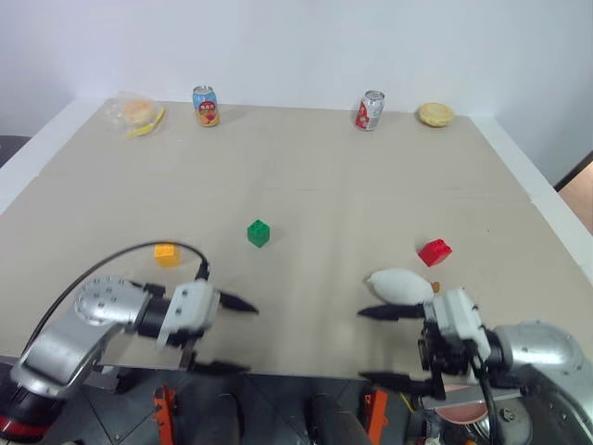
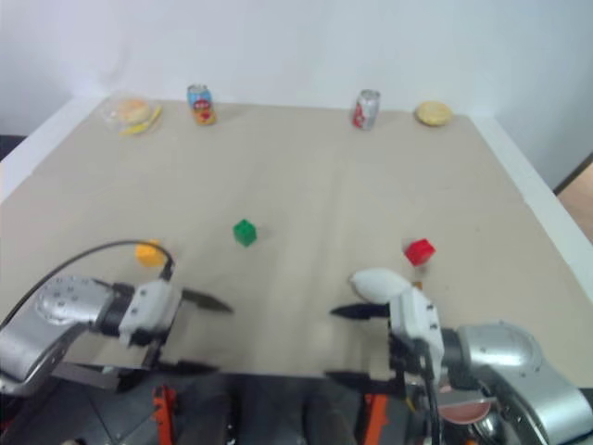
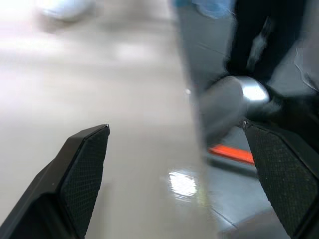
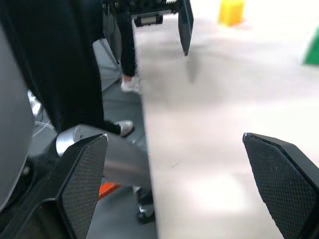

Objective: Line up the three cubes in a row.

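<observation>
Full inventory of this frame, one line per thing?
table: 1, beige, under everything
cubes: 3; yellow-orange cube near left, green cube centre, red cube right; apart, not in a row
white plush duck: 1, beside right gripper
drink cans: 2, far edge; blue-orange can, red-silver can
bagged food: 1, far left corner
round bun: 1, yellowish, far right
left gripper: open, near edge
right gripper: open, near edge

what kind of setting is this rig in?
Probably a robot test lab: a bare beige table against a white wall, props spaced out on it, namely toy cubes such as the green cube, drink cans, a plush duck.
</observation>
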Controlling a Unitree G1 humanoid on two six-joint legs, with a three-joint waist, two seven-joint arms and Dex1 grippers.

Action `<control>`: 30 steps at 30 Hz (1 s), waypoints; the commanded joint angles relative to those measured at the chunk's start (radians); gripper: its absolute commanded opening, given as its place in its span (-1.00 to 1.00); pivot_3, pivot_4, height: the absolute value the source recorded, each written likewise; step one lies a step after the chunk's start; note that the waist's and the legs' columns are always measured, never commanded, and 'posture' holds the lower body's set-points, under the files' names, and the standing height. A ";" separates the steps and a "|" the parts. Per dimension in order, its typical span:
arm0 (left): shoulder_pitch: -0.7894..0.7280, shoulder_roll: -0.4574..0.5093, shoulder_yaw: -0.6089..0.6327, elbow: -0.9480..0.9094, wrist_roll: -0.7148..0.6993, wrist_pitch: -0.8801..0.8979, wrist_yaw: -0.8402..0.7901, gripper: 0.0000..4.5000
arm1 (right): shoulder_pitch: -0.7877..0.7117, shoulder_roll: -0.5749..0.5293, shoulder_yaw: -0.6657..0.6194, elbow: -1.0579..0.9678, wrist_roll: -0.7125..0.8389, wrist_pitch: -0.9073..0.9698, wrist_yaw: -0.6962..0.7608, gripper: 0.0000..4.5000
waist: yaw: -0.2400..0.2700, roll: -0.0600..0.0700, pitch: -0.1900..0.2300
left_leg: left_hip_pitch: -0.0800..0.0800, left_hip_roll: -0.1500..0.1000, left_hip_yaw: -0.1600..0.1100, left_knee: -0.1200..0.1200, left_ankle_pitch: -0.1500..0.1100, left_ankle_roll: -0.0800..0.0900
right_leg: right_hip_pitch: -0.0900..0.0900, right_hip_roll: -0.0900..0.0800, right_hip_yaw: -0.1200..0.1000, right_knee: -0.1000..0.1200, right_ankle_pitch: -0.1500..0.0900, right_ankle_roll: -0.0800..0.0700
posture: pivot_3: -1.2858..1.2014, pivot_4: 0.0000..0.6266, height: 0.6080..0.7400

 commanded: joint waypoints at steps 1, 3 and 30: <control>-0.124 -0.124 0.032 0.011 -0.088 0.098 0.134 0.97 | -0.116 -0.049 -0.086 0.071 0.028 0.111 -0.092 1.00 | -0.001 -0.001 0.000 | -0.001 0.000 0.000 0.001 0.000 0.000 | 0.000 0.000 0.000 0.000 0.001 0.001 | 0.03 -0.52 0.94; -0.159 -0.218 0.021 0.009 -0.096 0.119 0.211 0.97 | -0.186 -0.074 -0.083 0.147 -0.016 0.184 -0.161 1.00 | -0.001 -0.001 0.000 | -0.001 -0.001 0.000 0.004 0.000 0.001 | 0.001 -0.001 0.001 0.000 0.002 0.003 | 0.03 -0.52 0.94; -0.291 -0.573 -0.063 0.160 0.001 0.054 0.402 1.00 | -0.306 0.048 -0.302 0.235 0.038 0.384 -0.325 -0.99 | -0.001 0.002 -0.002 | -0.005 -0.003 -0.003 0.008 0.000 0.005 | 0.001 0.005 0.007 0.001 0.006 0.008 | 0.03 -0.52 0.94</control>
